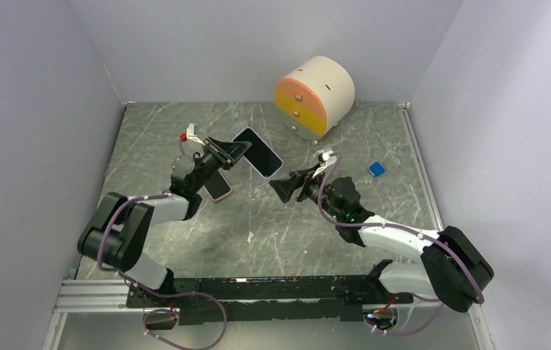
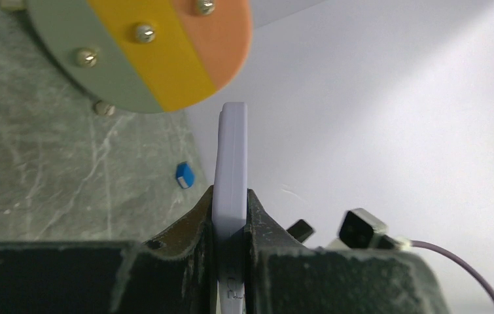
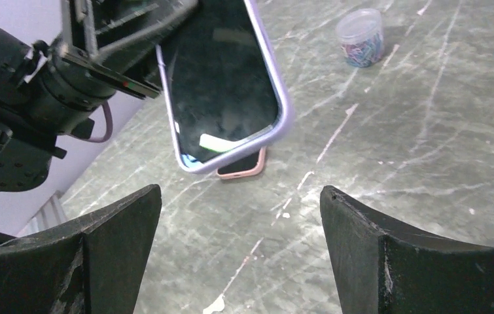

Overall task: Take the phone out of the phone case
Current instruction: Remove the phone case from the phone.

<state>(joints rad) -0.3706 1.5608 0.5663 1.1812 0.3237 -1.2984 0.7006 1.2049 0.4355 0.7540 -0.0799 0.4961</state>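
A phone with a dark screen (image 3: 221,85) sits inside a lavender case (image 1: 257,152). My left gripper (image 1: 227,151) is shut on one end of the cased phone and holds it tilted above the table. In the left wrist view the case edge (image 2: 232,163) stands clamped between the left gripper's (image 2: 231,216) fingers. My right gripper (image 1: 281,187) is open and empty, just below and right of the phone's free end. In the right wrist view its gripper (image 3: 241,216) is wide apart, with the case rim (image 3: 283,111) above and ahead of it, not touching.
A second phone in a pink case (image 1: 218,186) lies flat on the table under the held one, also in the right wrist view (image 3: 241,169). A round drawer unit (image 1: 314,95) stands at the back. A small blue block (image 1: 376,169) lies right. A jar of clips (image 3: 362,36) stands beyond.
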